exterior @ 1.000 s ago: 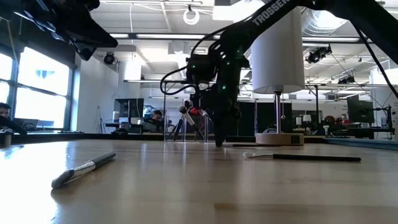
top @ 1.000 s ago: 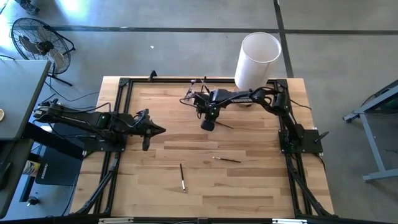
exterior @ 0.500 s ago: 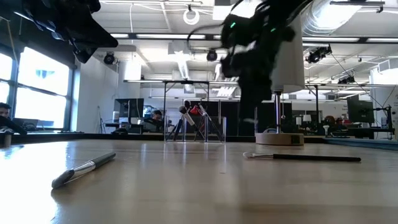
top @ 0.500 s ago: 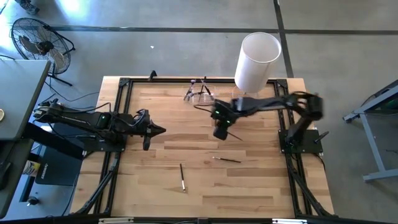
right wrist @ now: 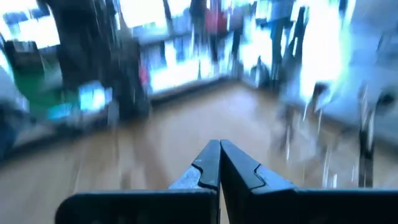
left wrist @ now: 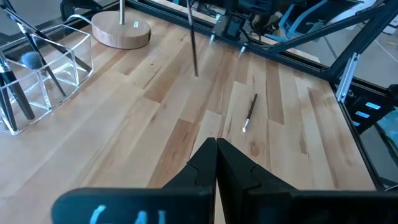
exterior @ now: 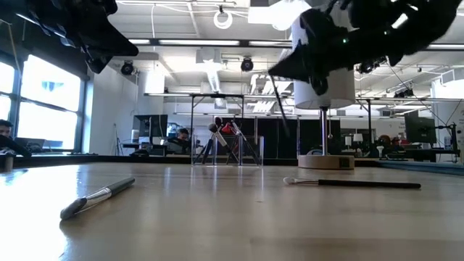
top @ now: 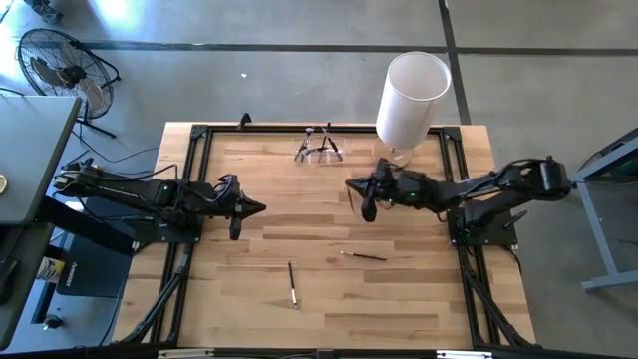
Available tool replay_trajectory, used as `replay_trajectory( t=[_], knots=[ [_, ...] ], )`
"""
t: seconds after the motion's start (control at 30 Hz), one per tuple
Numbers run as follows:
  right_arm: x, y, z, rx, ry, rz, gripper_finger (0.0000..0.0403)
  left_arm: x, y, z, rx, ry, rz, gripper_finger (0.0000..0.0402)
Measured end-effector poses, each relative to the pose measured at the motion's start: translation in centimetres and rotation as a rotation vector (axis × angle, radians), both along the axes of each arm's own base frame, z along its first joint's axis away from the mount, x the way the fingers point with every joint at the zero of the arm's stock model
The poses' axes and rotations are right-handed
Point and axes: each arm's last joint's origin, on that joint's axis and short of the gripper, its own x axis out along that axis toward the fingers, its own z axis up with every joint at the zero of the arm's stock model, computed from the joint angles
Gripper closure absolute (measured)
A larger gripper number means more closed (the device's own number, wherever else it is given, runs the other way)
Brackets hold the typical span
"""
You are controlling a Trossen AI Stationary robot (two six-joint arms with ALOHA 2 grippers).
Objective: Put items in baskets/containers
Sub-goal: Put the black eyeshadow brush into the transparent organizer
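Observation:
My right gripper [top: 351, 186] hangs over the table's middle, just nearer than the clear plastic holder [top: 319, 150], and is shut on a thin dark makeup brush [exterior: 280, 109]. The same brush [left wrist: 193, 43] dangles clear of the wood in the left wrist view. The holder [left wrist: 37, 68] stands near the far edge with several brushes leaning inside it. Two more brushes lie flat on the table [top: 292, 284] [top: 364, 256]. My left gripper [top: 261, 208] waits shut above the table's left part. My right gripper holds the makeup brush by its upper end [exterior: 271, 75]. The fingers lie about level and point toward the table's left. The brush hangs below them, slightly slanted and lifted clear of the table. Motion blur hides the exact pinch in the right wrist view.
A tall white cylinder [top: 411, 95] on a round wooden base [left wrist: 121, 31] stands at the far right, close behind my right arm. Black frame rails [top: 189, 189] run along the table's sides. Bare wood lies between the two loose brushes and toward the near edge.
My right gripper has risen from the table surface and drifted toward the right edge, tipping from pointing down to about level. The brush it carries came up with it and now hangs clear. Its arm has swung out to the right.

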Motion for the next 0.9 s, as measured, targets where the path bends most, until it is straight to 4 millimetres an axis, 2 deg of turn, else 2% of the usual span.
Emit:
replay_trajectory(
  t=[0.1, 0.2, 0.47, 0.6, 0.73, 0.9],
  knots=[
    [0.0, -0.5, 0.0, -0.083, -0.128, -0.075, 0.0403, 0.0, 0.0, 0.0, 0.000, 0.000, 0.001, 0.0401],
    [1.0, -1.6, 1.0, -0.157, -0.202, -0.143, 0.0403, 0.0, 0.0, 0.0, 0.000, -0.001, 0.001, 0.0401],
    [5.8, -6.9, 2.7, -0.339, -0.153, -0.267, 0.0403, 0.0, 0.0, 0.0, 0.001, -0.001, 0.003, 0.0401],
    [7.6, -9.7, 2.6, -0.377, -0.047, -0.298, 0.0403, 0.0, 0.0, 0.0, 0.001, 0.000, 0.003, 0.0401],
    [8.5, -12.1, 2.6, -0.379, 0.003, -0.308, 0.0403, 0.0, 0.0, 0.0, 0.001, 0.000, 0.003, 0.0401],
    [8.5, -14.1, 1.1, -0.345, 0.102, -0.314, 0.0403, 0.0, 0.0, 0.0, 0.001, 0.001, 0.003, 0.0401]
  ],
)
